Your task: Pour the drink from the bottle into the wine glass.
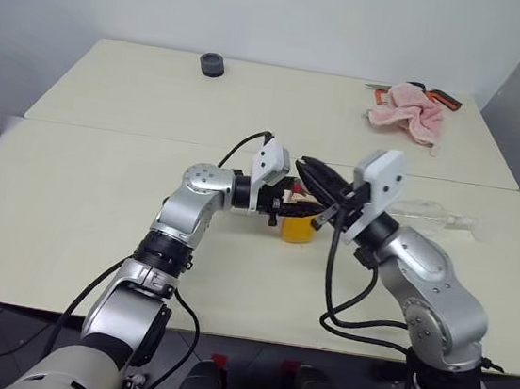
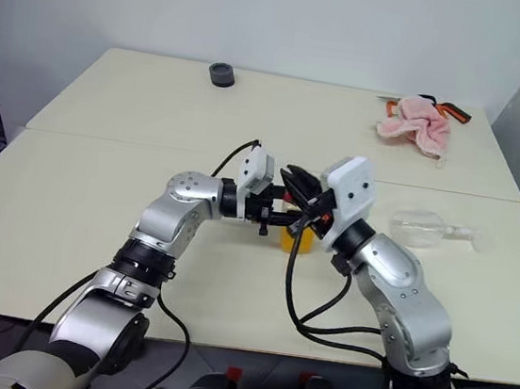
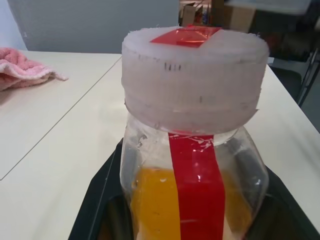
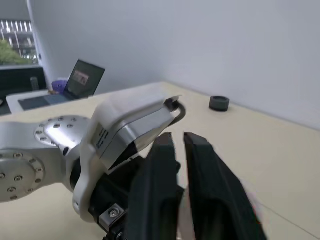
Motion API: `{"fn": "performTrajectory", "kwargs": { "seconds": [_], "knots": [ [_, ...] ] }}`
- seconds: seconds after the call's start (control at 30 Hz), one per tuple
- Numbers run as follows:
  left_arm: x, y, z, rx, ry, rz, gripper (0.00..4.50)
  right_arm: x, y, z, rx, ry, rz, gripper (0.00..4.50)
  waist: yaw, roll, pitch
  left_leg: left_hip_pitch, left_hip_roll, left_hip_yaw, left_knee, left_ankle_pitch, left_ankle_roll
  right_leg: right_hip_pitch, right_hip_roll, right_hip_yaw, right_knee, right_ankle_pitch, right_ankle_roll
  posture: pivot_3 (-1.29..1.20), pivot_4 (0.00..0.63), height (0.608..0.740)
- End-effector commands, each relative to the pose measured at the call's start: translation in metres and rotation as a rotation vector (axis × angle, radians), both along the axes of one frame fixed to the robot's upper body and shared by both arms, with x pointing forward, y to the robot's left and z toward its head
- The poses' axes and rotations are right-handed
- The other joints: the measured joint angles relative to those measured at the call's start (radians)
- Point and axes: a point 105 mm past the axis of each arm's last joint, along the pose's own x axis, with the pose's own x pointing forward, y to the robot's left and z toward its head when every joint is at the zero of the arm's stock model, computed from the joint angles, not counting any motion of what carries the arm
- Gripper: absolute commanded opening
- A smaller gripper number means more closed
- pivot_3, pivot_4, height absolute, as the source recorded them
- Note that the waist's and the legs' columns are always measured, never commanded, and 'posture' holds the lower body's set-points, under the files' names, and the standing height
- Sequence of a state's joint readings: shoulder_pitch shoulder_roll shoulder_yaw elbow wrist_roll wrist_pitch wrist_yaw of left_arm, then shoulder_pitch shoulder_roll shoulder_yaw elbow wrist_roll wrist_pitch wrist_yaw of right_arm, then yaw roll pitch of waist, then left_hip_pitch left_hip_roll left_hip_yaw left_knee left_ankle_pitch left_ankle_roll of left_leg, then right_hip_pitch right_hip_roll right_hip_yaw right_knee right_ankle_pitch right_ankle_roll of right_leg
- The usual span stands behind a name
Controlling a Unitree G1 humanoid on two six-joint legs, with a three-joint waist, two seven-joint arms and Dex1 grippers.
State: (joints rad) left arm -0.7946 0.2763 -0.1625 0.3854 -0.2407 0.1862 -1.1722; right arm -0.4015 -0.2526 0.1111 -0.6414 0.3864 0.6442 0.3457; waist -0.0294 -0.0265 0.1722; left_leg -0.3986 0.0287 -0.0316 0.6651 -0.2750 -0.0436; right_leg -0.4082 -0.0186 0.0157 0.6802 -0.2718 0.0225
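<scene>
Bottle first: it stands upright near the middle of the cream bench, clamped in the left pincer, whose black fingers hug its clear body on both sides. Orange drink fills its lower part, a red stripe runs up the front, and the white cap with its red top is on. The right pincer hovers just above the cap, its two fingers drawn nearly together with a thin gap between them and nothing in them. The wine glass lies on its side on the bench, well to the right of the bottle. A pink cloth sits far right, and a small dark ring lies at the far edge.
</scene>
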Motion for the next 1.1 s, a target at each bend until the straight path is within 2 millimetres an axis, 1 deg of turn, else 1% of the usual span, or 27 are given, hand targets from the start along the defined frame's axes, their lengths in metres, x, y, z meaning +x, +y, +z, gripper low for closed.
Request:
{"fn": "performTrajectory", "kwargs": {
  "seconds": [0.03, 0.17, 0.2, 0.23, 0.27, 0.33, 0.5, 0.73, 0.93, 1.0, 1.03, 1.1],
  "knots": [
    [-0.004, -0.002, 0.02, -0.041, -0.072, -0.019, 1.79, -0.023, -0.002, 0.023, 0.026, -0.102, 0.037, 1.61, 0.0, 0.0, 0.0, 0.0, 0.0, 0.0, 0.0, 0.0, 0.0, 0.0, 0.0, 0.0, 0.0, 0.0, 0.0, 0.0, 0.15, 0.74],
    [-0.004, -0.004, 0.019, -0.038, -0.07, -0.026, 1.79, -0.017, -0.01, 0.015, -0.011, -0.067, -0.061, 3.0, 0.0, 0.0, 0.0, 0.0, 0.0, 0.0, 0.0, 0.0, 0.0, 0.0, 0.0, 0.0, 0.0, 0.0, 0.0, 0.0, 0.15, 0.74],
    [-0.004, -0.004, 0.02, -0.037, -0.07, -0.028, 1.79, -0.014, -0.01, 0.012, -0.018, -0.045, -0.082, 3.43, 0.0, 0.0, 0.0, 0.0, 0.0, 0.0, 0.0, 0.0, 0.0, 0.0, 0.0, 0.0, 0.0, 0.0, 0.0, 0.0, 0.15, 0.74],
    [-0.003, -0.005, 0.02, -0.036, -0.071, -0.03, 1.79, -0.012, -0.01, 0.009, -0.017, -0.024, -0.096, 3.7, 0.0, 0.0, 0.0, 0.0, 0.0, 0.0, 0.0, 0.0, 0.0, 0.0, 0.0, 0.0, 0.0, 0.0, 0.0, 0.0, 0.15, 0.74],
    [-0.003, -0.005, 0.02, -0.035, -0.071, -0.034, 1.79, -0.008, -0.01, 0.005, -0.013, 0.001, -0.117, 3.74, 0.0, 0.0, 0.0, 0.0, 0.0, 0.0, 0.0, 0.0, 0.0, 0.0, 0.0, 0.0, 0.0, 0.0, 0.0, 0.0, 0.15, 0.74],
    [-0.003, -0.007, 0.02, -0.032, -0.074, -0.04, 1.79, -0.001, -0.01, 0.0, 0.006, 0.053, -0.159, 3.74, 0.0, 0.0, 0.0, 0.0, 0.0, 0.0, 0.0, 0.0, 0.0, 0.0, 0.0, 0.0, 0.0, 0.0, 0.0, 0.0, 0.15, 0.74],
    [-0.003, -0.008, 0.02, -0.031, -0.08, -0.043, 1.79, 0.005, -0.007, -0.002, 0.027, 0.09, -0.181, 3.74, 0.0, 0.0, 0.0, 0.0, 0.0, 0.0, 0.0, 0.0, 0.0, 0.0, 0.0, 0.0, 0.0, 0.0, 0.0, 0.0, 0.15, 0.74],
    [-0.004, -0.007, 0.019, -0.026, -0.084, -0.047, 1.79, 0.005, 0.001, -0.004, 0.015, 0.092, -0.16, 3.74, -0.001, 0.0, 0.0, 0.0, 0.0, 0.0, 0.0, 0.0, 0.0, 0.0, 0.0, 0.0, 0.0, 0.0, 0.0, 0.0, 0.15, 0.74],
    [-0.004, -0.007, 0.019, -0.026, -0.085, -0.046, 1.79, 0.007, 0.002, -0.006, 0.013, 0.097, -0.16, 3.74, 0.0, 0.0, 0.0, 0.0, 0.0, 0.0, 0.0, 0.0, 0.0, 0.0, 0.0, 0.0, 0.0, 0.0, 0.0, 0.0, 0.15, 0.74],
    [-0.004, -0.006, 0.019, -0.026, -0.085, -0.045, 1.79, 0.007, 0.003, -0.006, 0.014, 0.097, -0.16, 3.37, -0.001, 0.0, 0.0, 0.0, 0.0, 0.0, 0.0, 0.0, 0.0, 0.0, 0.0, 0.0, 0.0, 0.0, 0.0, 0.0, 0.15, 0.74],
    [-0.004, -0.006, 0.019, -0.027, -0.086, -0.044, 1.79, 0.008, 0.003, -0.007, 0.012, 0.098, -0.159, 3.12, -0.001, 0.0, 0.0, 0.0, 0.0, 0.0, 0.0, 0.0, 0.0, 0.0, 0.0, 0.0, 0.0, 0.0, 0.0, 0.0, 0.15, 0.74],
    [-0.004, -0.006, 0.02, -0.029, -0.088, -0.043, 1.79, 0.008, 0.004, -0.008, 0.01, 0.101, -0.155, 2.38, 0.0, 0.0, 0.0, 0.0, 0.0, 0.0, 0.0, 0.0, 0.0, 0.0, 0.0, 0.0, 0.0, 0.0, 0.0, 0.0, 0.15, 0.74]
  ]
}}
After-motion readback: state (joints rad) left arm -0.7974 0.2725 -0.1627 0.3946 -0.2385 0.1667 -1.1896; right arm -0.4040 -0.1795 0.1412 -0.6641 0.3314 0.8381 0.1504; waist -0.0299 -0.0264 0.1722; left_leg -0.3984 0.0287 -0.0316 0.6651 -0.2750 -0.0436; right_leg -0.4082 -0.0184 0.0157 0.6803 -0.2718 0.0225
